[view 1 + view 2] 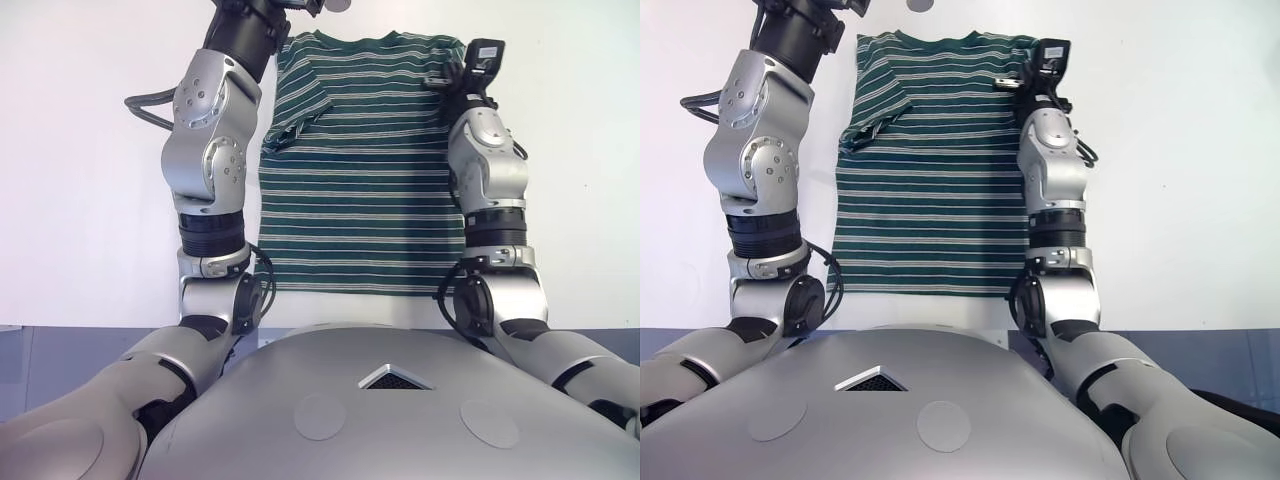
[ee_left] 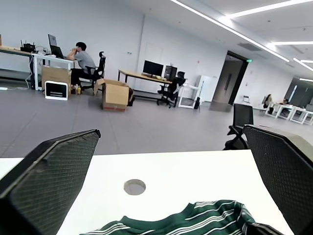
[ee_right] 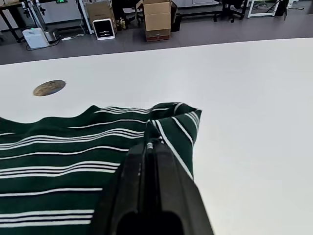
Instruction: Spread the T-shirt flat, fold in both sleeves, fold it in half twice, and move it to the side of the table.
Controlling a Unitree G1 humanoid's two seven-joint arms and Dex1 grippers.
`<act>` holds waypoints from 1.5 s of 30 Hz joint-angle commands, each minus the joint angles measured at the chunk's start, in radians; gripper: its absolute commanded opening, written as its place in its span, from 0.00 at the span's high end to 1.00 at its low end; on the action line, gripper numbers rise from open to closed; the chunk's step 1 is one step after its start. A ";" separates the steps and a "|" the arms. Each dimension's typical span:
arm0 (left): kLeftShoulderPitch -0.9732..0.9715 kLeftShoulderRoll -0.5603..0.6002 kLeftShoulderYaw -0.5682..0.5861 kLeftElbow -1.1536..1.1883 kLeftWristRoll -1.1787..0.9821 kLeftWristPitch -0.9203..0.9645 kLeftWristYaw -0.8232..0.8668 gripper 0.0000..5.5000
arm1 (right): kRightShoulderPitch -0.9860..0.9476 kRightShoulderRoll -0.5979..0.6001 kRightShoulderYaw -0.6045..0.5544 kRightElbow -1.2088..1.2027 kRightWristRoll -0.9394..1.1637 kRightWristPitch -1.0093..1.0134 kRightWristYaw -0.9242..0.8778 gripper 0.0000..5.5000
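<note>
1. Nearest, well back from both pincers toward the robot, the hem (image 1: 350,285) of the T-shirt (image 1: 360,190) lies straight on the white table (image 1: 80,150). The body is spread flat, probably so the later folds land square.
2. On the near side of the left pincer (image 2: 171,147), the left sleeve (image 1: 295,125) is turned in over the chest, a little rumpled at its edge. That fold looks done.
3. The right pincer (image 3: 149,143) sits at the shirt's right shoulder with its fingers pressed together. Its tips are down on the right sleeve (image 3: 173,120), which lies doubled inward just ahead of them. Whether any cloth is caught between the fingers I cannot tell. My reading is that it is there to lay this sleeve over, so the second sleeve fold is at or near its end.
4. The left pincer is spread wide and holds nothing, raised above the table by the collar end. A strip of green striped cloth lies below and just ahead of its fingers (image 2: 54,176). It is likely held up and clear so as not to drag the finished sleeve.
5. Beyond the left pincer, past the collar, a round cable hole (image 2: 134,186) sits in the table, apart from the shirt.
6. Both halvings and the move to the table's side are not yet begun.
</note>
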State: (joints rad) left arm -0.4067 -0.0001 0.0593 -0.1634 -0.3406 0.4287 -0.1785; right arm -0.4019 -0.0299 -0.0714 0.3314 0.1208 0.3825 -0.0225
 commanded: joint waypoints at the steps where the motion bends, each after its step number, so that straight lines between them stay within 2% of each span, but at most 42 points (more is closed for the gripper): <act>1: 0.006 -0.004 -0.005 0.012 0.010 -0.015 0.012 0.02 | -0.038 0.036 0.038 -0.012 -0.010 0.035 0.005 1.00; 9: 0.004 -0.006 -0.005 0.022 0.010 -0.024 0.018 0.02 | -0.053 0.084 0.062 -0.027 0.021 0.066 0.047 1.00; 11: 0.004 -0.006 -0.006 0.022 0.010 -0.024 0.019 0.02 | -0.051 0.081 0.071 -0.037 0.020 0.078 0.068 0.90; 17: 0.006 -0.007 -0.011 0.020 0.009 -0.026 0.018 0.02 | -0.036 0.071 0.096 -0.105 0.025 0.107 0.131 0.70; 20: -0.006 0.008 -0.002 -0.009 -0.010 -0.032 -0.003 0.02 | -0.022 0.047 0.104 -0.229 0.060 0.090 0.207 0.69; 22: -0.027 0.070 -0.009 -0.048 -0.002 -0.043 -0.063 0.02 | 0.003 -0.026 0.116 -0.346 0.054 0.040 0.286 0.69; 23: -0.032 0.128 -0.031 -0.067 0.028 -0.060 -0.113 0.02 | 0.026 -0.097 0.143 -0.397 0.012 -0.019 0.338 0.69; 25: 0.012 0.317 -0.142 -0.110 0.149 -0.154 -0.293 0.02 | 0.127 -0.279 0.179 -0.496 -0.083 -0.198 0.463 0.69; 27: 0.150 0.522 -0.246 -0.156 0.255 -0.346 -0.506 0.02 | 0.279 -0.455 0.177 -0.545 -0.157 -0.424 0.574 0.69; 28: 0.221 0.599 -0.266 -0.163 0.279 -0.447 -0.586 0.02 | 0.353 -0.521 0.164 -0.557 -0.178 -0.533 0.612 0.65; 30: 0.384 0.728 -0.241 -0.128 0.274 -0.711 -0.715 0.02 | 0.514 -0.655 0.101 -0.527 -0.202 -0.794 0.666 0.60; 33: 0.624 0.868 -0.158 -0.012 0.248 -1.091 -0.806 0.02 | 0.747 -0.819 -0.056 -0.355 -0.203 -1.189 0.695 0.48; 36: 0.729 0.927 -0.080 0.123 0.276 -1.346 -0.791 0.02 | 0.898 -0.961 -0.144 -0.110 -0.275 -1.523 0.694 0.37; 38: 0.725 0.959 -0.032 0.220 0.315 -1.483 -0.770 0.02 | 0.957 -1.026 -0.162 0.023 -0.333 -1.682 0.689 0.37; 41: 0.797 0.999 -0.047 0.277 0.388 -1.611 -0.771 0.02 | 0.997 -1.069 -0.127 0.076 -0.373 -1.811 0.678 0.37; 45: 0.828 0.925 -0.099 0.339 0.589 -1.679 -0.711 0.02 | 0.912 -1.018 -0.065 0.046 -0.460 -1.832 0.653 0.37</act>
State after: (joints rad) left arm 0.4093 0.9660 -0.0063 0.1506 0.1220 -1.2416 -0.8954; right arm 0.5658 -1.0760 -0.1504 0.3968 -0.2873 -1.4549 0.6430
